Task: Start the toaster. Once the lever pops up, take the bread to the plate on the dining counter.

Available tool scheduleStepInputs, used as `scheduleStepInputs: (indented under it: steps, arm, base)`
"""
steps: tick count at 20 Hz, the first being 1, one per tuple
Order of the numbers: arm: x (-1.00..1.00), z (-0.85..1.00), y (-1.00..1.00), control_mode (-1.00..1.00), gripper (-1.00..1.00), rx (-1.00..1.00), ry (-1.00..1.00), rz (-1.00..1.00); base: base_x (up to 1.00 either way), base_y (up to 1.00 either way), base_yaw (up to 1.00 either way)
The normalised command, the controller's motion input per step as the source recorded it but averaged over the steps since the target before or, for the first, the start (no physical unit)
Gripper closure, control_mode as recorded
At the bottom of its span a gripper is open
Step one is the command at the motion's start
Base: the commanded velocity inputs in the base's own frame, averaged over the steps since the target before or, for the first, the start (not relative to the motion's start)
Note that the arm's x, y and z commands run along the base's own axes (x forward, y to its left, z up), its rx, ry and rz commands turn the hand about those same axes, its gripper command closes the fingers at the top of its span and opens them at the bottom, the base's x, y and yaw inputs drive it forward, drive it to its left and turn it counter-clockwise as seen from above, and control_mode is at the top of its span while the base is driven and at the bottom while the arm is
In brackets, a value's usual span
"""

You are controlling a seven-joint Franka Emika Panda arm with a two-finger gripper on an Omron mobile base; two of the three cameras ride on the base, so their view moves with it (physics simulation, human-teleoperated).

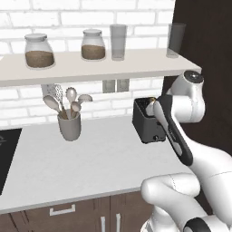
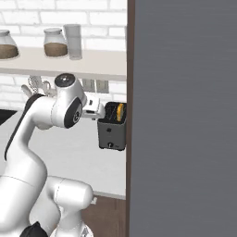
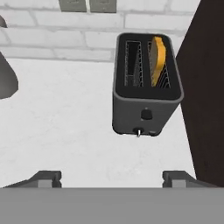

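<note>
Toaster: the black toaster (image 3: 146,85) stands on the pale grey counter (image 1: 90,158) against the white brick wall, hard beside a dark tall panel (image 3: 205,87) at its 3 o'clock in the hand view; a small knob and a lever stub show low on its front face.
Bread: the golden slice of bread (image 3: 157,54) stands upright in the slot on the 3 o'clock side, its top edge rising above the rim; the other slot is bare. In the right base view it shows as a yellow strip (image 2: 120,112) in the toaster (image 2: 112,127).
Gripper: the gripper (image 3: 111,177) hangs in front of and above the toaster, jaws spread wide, its two dark fingertips (image 3: 46,177) well apart at 6 o'clock of the hand view, gripping nothing and touching nothing.
Arm: in the left base view it partly covers the toaster (image 1: 146,122) from the 3 o'clock side.
Utensil pot: a grey utensil holder (image 1: 69,124) with spoons stands well apart at the toaster's 9 o'clock.
Shelf: the shelf (image 1: 90,65) above carries two jars (image 1: 39,50) and two glasses (image 1: 118,41).
</note>
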Motion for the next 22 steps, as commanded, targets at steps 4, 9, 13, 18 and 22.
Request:
scheduleStepInputs:
  steps: [4, 9, 13, 18, 22]
  arm:
    - [0.32, -0.10, -0.21, -1.00, 1.00, 0.00, 0.05, -0.09]
    - [0.48, -0.26, -0.35, -1.00, 1.00, 0.00, 0.08, -0.12]
    - [0.43, -0.33, -0.27, -1.00, 1.00, 0.00, 0.08, -0.10]
    - [0.51, -0.43, -0.16, -1.00, 1.00, 0.00, 0.08, -0.02]
    - [0.20, -0.19, 0.00, -1.00, 1.00, 0.00, 0.00, 0.00]
  base:
    - [0.00, 0.00, 0.00]
    - [0.00, 0.00, 0.00]
    - [0.00, 0.00, 0.00]
    - [0.00, 0.00, 0.00]
    - [0.00, 0.00, 0.00]
